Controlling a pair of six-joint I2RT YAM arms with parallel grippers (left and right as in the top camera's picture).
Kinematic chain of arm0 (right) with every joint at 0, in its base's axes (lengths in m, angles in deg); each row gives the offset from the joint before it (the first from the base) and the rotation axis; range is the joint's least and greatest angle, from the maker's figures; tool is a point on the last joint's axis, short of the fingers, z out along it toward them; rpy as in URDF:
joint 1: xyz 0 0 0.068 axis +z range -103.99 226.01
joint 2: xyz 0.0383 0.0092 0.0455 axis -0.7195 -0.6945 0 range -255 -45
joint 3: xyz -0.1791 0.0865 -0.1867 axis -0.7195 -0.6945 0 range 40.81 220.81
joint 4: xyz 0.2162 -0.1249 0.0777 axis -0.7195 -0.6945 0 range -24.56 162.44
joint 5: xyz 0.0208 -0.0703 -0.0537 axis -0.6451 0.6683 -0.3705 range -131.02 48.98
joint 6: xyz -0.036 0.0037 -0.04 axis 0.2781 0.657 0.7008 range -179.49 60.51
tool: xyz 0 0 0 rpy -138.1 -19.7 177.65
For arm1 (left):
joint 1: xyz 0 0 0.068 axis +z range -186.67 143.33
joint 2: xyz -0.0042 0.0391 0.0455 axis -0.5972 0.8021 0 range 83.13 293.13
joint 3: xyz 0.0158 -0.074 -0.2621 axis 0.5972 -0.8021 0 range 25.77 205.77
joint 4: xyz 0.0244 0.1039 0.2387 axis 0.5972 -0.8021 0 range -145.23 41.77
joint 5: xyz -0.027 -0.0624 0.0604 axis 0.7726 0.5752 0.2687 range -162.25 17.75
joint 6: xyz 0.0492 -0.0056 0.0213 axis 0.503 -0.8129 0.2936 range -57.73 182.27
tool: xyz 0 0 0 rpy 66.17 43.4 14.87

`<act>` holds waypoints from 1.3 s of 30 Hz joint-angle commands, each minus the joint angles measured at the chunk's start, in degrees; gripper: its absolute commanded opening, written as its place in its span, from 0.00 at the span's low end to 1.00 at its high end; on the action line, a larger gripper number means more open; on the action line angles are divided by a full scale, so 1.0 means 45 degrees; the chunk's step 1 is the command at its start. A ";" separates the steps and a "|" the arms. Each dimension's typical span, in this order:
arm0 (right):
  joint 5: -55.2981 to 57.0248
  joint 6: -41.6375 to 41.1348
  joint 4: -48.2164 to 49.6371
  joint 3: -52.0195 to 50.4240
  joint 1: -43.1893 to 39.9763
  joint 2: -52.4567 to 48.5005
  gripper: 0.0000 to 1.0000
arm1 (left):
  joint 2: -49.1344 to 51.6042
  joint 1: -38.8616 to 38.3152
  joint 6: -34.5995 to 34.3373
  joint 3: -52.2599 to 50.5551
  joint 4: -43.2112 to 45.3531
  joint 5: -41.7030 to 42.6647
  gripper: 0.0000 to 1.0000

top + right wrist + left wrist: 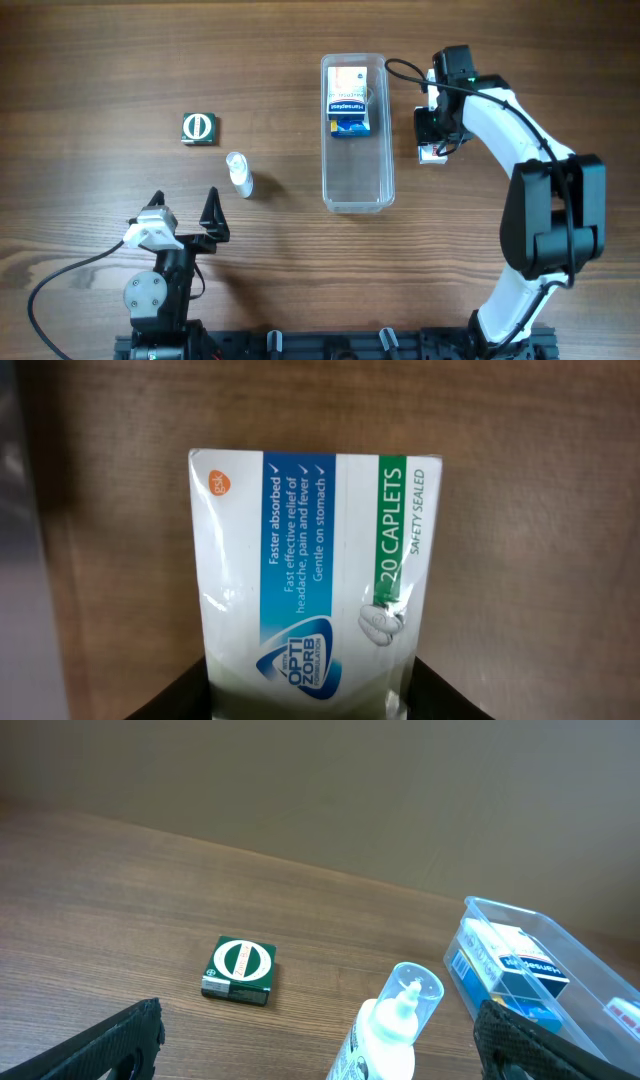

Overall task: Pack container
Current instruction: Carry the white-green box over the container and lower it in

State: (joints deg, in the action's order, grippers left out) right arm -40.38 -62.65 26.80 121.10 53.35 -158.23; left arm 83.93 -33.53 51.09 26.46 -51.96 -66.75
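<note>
The long clear plastic tub with rounded corners [356, 185] lies upper centre in the overhead frame, with blue-and-white boxes [349, 105] in its upper end. Just right of it, the right gripper [432, 150] grasps a white, blue and green caplet box [320, 560]. At lower left, the left gripper [185, 212] gapes wide and holds nothing.

Wooden table [100, 60]: container [357, 206], green box [198, 128], bottle [239, 175]
</note>
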 commanded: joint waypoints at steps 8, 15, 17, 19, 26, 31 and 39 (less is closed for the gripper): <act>-0.1734 -0.1350 -0.2885 0.4435 0.1287 0.2001 0.48 | -0.0092 0.0107 0.0204 -0.0083 -0.0029 0.0151 1.00; -0.1248 -0.2618 -0.1982 0.4940 0.3011 0.1875 0.47 | -0.0092 0.0107 0.0204 -0.0083 -0.0029 0.0151 1.00; -0.1248 -0.2783 -0.1637 0.4940 0.3322 0.1729 0.47 | -0.0092 0.0107 0.0204 -0.0083 -0.0029 0.0151 1.00; -0.0962 -0.3123 -0.1307 0.4940 0.3541 0.1549 0.47 | -0.0092 0.0107 0.0204 -0.0083 -0.0029 0.0151 1.00; -0.0680 -0.3735 -0.0442 0.4940 0.3667 0.0797 0.47 | -0.0092 0.0107 0.0204 -0.0083 -0.0029 0.0151 1.00; -0.0670 -0.3978 0.0049 0.4940 0.3667 0.0005 0.47 | -0.0092 0.0107 0.0204 -0.0083 -0.0029 0.0151 1.00; 0.0340 -0.4007 0.0797 0.4940 0.3667 -0.0811 0.47 | -0.0092 0.0107 0.0204 -0.0083 -0.0029 0.0151 1.00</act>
State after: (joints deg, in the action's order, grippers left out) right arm -41.80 -79.85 29.13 142.65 69.72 -160.33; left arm 83.93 -33.53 51.09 26.46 -51.96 -66.75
